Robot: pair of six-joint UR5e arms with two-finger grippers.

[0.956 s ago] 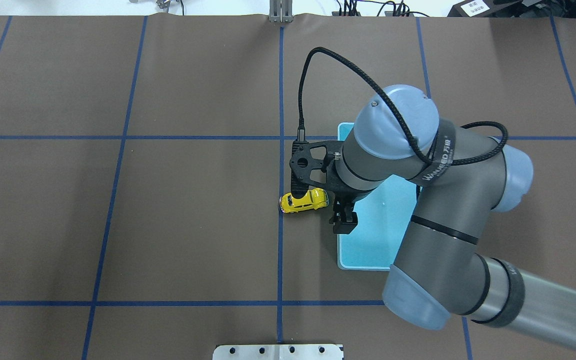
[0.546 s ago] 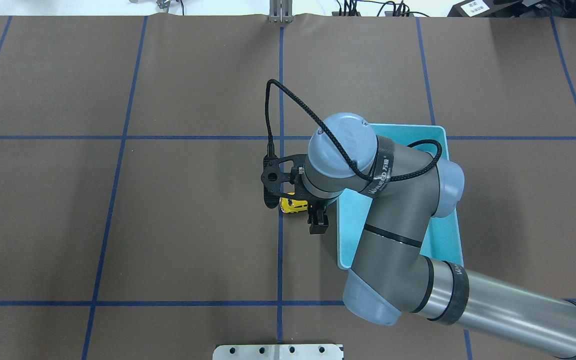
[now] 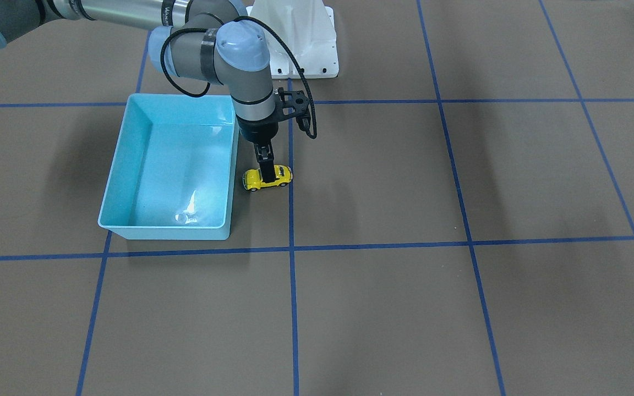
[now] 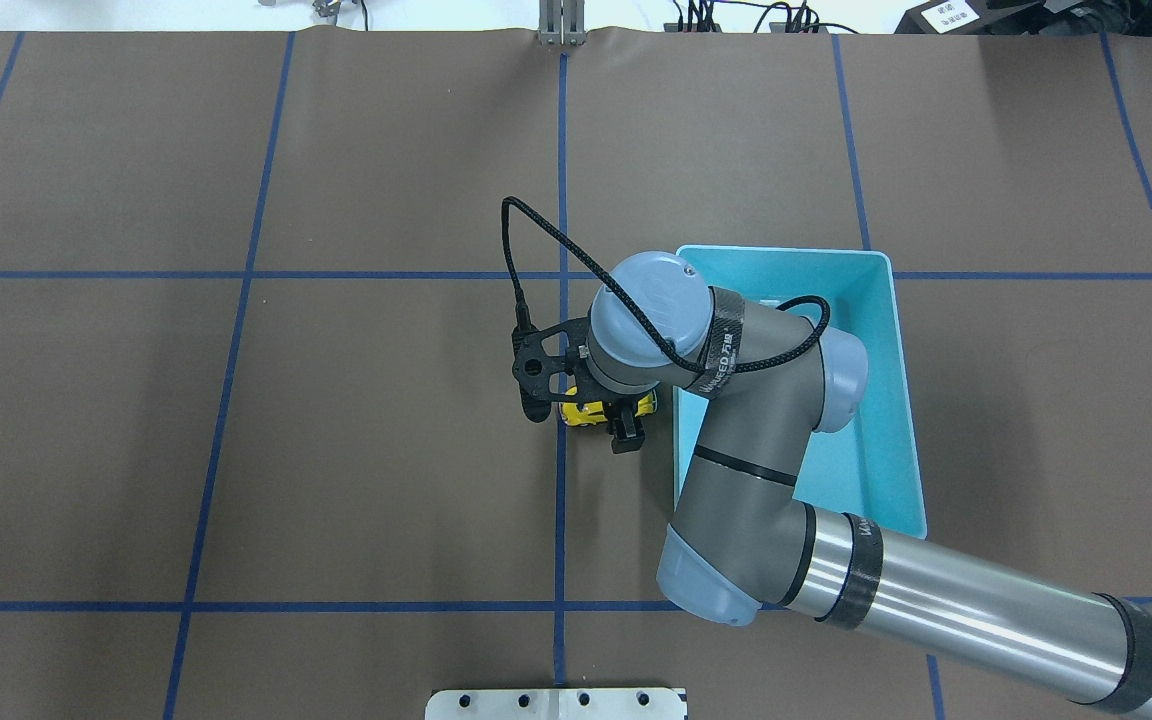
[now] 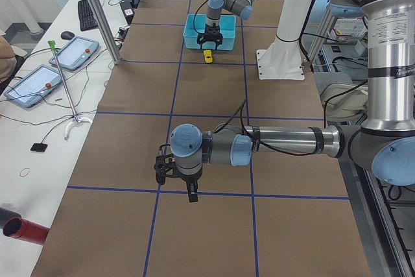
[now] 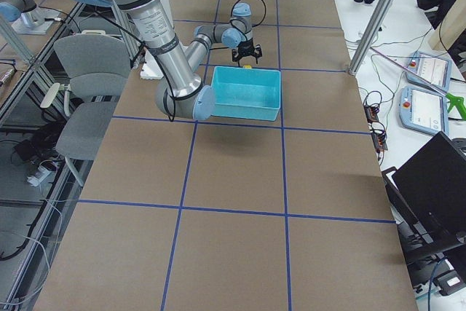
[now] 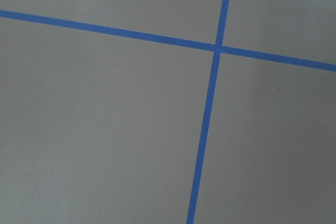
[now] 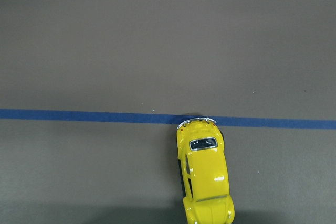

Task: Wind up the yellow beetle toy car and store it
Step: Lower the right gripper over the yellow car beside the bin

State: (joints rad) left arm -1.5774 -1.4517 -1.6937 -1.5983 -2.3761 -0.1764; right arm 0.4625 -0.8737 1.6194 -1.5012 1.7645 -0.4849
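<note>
The yellow beetle toy car (image 3: pixel 283 175) stands on its wheels on the brown table, just beside the blue bin (image 3: pixel 168 99), on a blue tape line. My right gripper (image 3: pixel 266 174) points straight down over the car's middle, jaws open, fingers still above its body. In the overhead view the car (image 4: pixel 584 411) peeks out from under the wrist, with one finger (image 4: pixel 626 437) showing at its near side. The right wrist view shows the car (image 8: pixel 206 182) from above, with no fingers in frame. My left gripper (image 5: pixel 190 194) hangs over bare table far from the car; I cannot tell its state.
The blue bin (image 4: pixel 901 400) is empty and sits partly under my right arm's wrist. The white robot base (image 3: pixel 295 38) stands behind the bin. Blue tape lines grid the brown mat. The left wrist view shows only mat and tape.
My right arm has come down, so the gripper now hangs close above the car. The car has stayed in place.
</note>
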